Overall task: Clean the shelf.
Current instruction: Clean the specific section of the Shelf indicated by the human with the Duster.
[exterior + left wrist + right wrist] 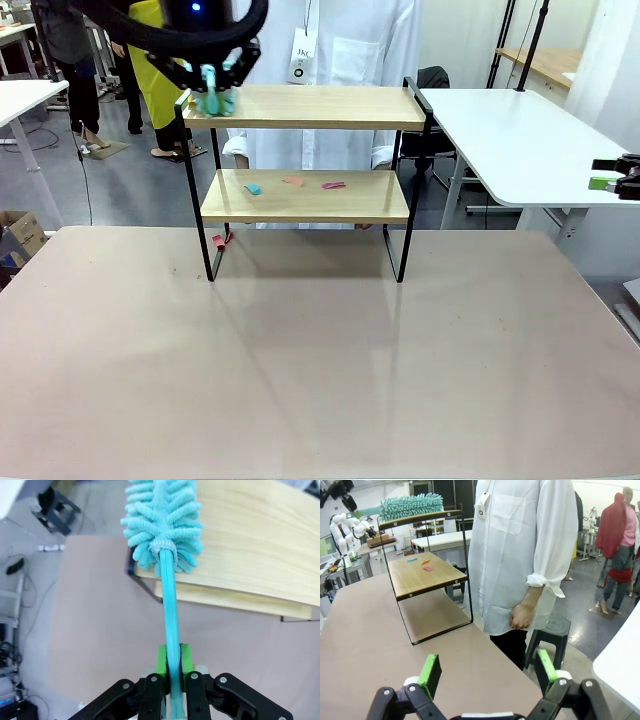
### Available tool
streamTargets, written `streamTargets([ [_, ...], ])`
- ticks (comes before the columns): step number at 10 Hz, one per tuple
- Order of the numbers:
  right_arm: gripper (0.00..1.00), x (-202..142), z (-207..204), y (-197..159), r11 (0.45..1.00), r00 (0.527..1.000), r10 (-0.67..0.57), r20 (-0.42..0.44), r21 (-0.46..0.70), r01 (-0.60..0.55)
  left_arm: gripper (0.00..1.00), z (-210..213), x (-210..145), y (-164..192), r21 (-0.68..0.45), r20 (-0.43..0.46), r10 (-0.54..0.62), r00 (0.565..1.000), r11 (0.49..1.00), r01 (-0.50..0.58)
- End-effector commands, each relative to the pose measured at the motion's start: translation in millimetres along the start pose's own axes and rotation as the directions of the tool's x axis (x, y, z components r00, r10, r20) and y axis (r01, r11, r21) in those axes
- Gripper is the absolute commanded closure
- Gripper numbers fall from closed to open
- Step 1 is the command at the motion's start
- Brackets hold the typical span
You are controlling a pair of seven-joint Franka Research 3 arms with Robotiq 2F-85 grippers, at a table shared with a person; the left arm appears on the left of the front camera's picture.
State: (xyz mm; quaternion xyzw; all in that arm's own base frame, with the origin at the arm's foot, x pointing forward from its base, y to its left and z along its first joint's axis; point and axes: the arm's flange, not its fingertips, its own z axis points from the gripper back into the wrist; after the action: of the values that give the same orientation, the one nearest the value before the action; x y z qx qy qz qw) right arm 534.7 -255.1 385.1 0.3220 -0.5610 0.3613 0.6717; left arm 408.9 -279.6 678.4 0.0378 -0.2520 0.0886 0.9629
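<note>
The shelf stands at the far middle of the table, two wooden boards in a black frame. My left gripper hangs over the top board's left end, shut on the handle of a teal fluffy duster whose head rests on that board. In the left wrist view the green pads clamp the teal handle, and the duster head lies on the top board. Small teal, orange and pink scraps lie on the lower board. My right gripper hovers open at the far right, off the table.
A person in a white shirt stands right behind the shelf, hands down. A red scrap lies on the table by the shelf's left leg. A black stool stands near the person. A white table is at the back right.
</note>
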Motion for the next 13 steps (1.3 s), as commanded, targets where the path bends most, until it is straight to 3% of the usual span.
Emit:
streamTargets([
  [1, 0.00, 2.4, -1.4, 0.0, 1.000, 1.000, 0.005, -0.002, -0.003, -0.005, 0.87, 12.7, -14.0, 19.7, 0.118, 0.163, -0.002, 0.987, 0.993, -0.017],
  [4, 0.00, 2.4, -1.4, 0.0, 1.000, 1.000, 0.005, -0.002, -0.003, -0.005, 0.87, 39.2, -29.1, 25.9, 0.114, 0.301, -0.042, 0.953, 0.993, 0.008],
  [6, 0.00, 2.4, -1.4, 0.0, 1.000, 1.000, 0.005, -0.002, -0.003, -0.005, 0.87, 49.7, -33.4, 25.6, 0.020, 0.284, -0.102, 0.953, 0.995, 0.101],
  [7, 0.00, 2.4, -1.4, 0.0, 1.000, 1.000, 0.005, -0.002, -0.003, -0.005, 0.87, 52.3, -25.2, 19.6, 0.110, 0.268, -0.059, 0.962, 0.993, 0.031],
  [11, 0.00, 2.4, -1.4, 0.0, 1.000, 1.000, 0.005, -0.002, -0.003, -0.005, 0.87, 49.5, -26.7, 16.7, 0.098, 0.268, -0.068, 0.961, 0.994, 0.043],
  [13, 0.00, 2.4, -1.4, 0.0, 1.000, 1.000, 0.005, -0.002, -0.003, -0.005, 0.87, 58.4, -35.6, 31.3, -0.028, 0.272, -0.193, 0.943, 0.978, 0.208],
])
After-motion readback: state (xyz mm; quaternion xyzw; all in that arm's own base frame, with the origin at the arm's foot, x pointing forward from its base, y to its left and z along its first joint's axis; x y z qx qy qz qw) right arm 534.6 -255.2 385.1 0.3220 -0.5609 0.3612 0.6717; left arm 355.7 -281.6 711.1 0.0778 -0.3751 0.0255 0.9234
